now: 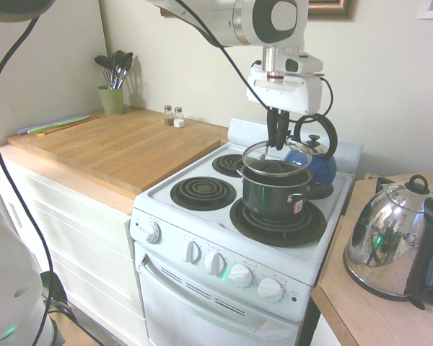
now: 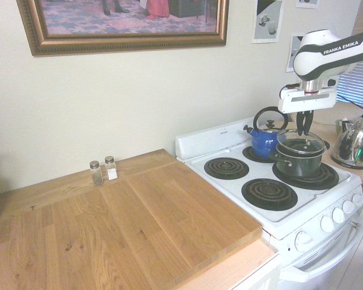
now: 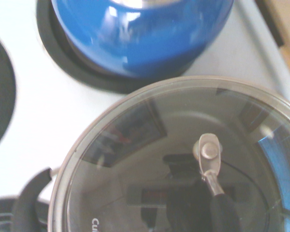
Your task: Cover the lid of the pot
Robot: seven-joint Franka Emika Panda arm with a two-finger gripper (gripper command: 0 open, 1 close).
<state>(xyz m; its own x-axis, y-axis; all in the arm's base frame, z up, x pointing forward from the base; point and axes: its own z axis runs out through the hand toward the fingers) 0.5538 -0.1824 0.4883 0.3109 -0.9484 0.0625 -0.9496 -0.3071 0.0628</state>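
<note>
Only up close, white lettering on the lid (image 3: 183, 159), blurred.

Home kitchen: white stove (image 1: 202, 216), butcher-block counter (image 2: 139, 223), kettle (image 1: 393, 249).

First exterior view: front of stove (image 1: 224, 238), facing the back wall. Second: over the counter beside it, looking across; both share the stove. Wrist view: close above the stove (image 3: 34, 116), facing down.
</note>
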